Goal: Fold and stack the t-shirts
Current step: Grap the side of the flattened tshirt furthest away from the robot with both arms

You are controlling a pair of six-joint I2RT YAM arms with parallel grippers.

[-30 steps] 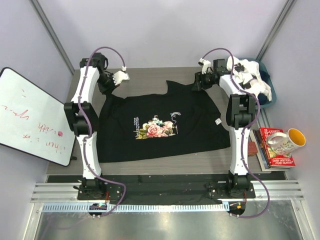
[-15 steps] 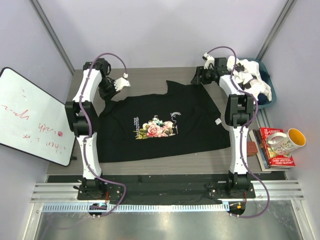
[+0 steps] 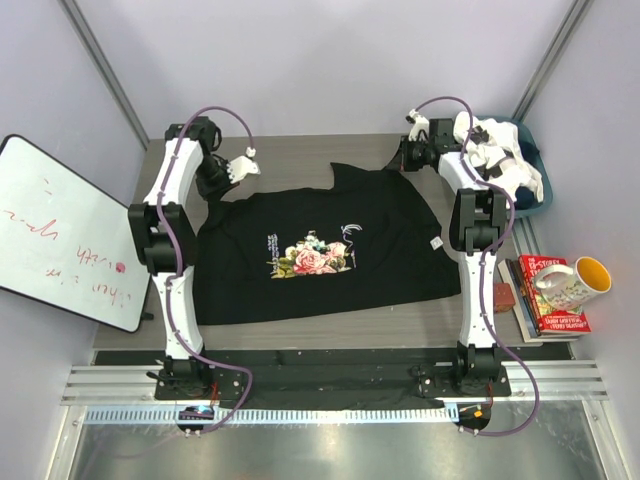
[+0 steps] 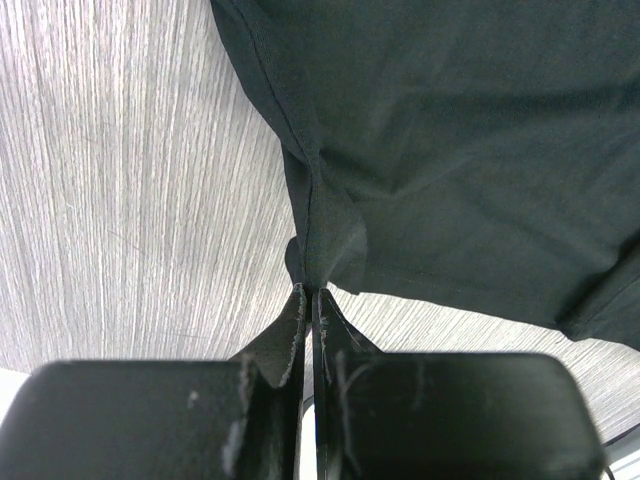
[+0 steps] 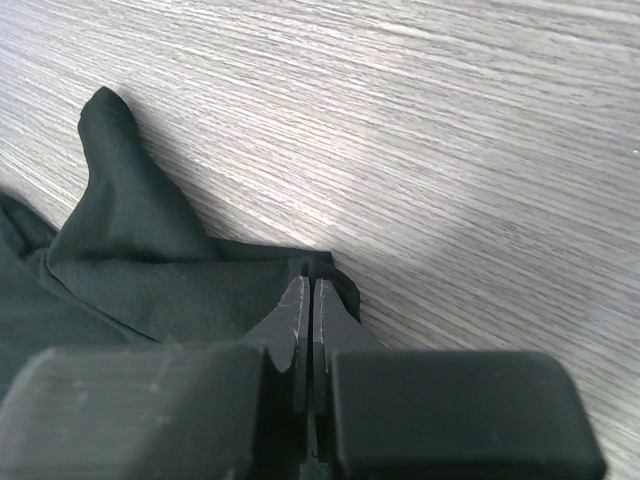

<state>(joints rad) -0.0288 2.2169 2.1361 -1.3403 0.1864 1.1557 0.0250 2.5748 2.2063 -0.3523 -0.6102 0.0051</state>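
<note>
left jaws: the left gripper [image 4: 308, 291] is pressed shut, with a puckered seam edge of the black t-shirt [image 4: 450, 150] pinched at its tips.
right jaws: the right gripper [image 5: 308, 284] is closed as well, its tips nipping a thin folded edge of the black t-shirt [image 5: 140, 260] against the table [image 5: 450, 120].
wrist views only: they show the cloth caught between the fingers. On the left it bunches into a small fold above the tips. On the right a pointed flap of cloth stands up to the left of the tips.
overhead only: it shows the whole black t-shirt [image 3: 390, 270] spread flat with its rose print [image 3: 312, 258] facing up.
left gripper place: the left gripper [image 3: 243, 164] is at the far-left corner of the cloth, up and left of the rose print.
right gripper place: the right gripper [image 3: 404, 156] is at the far-right corner, up and right of the rose print.
long axis: it runs left to right across the table [image 3: 300, 152]. I cannot tell which end holds the collar.
white t-shirt [image 3: 500, 160]: heaped with black patches showing, well right of the rose print and beyond the right gripper, in a teal bin [image 3: 527, 130].
right of the rose print, nearer: books [image 3: 548, 305] with a mug [image 3: 570, 283] on top.
left of the rose print: a whiteboard [image 3: 70, 230], off the table.
</note>
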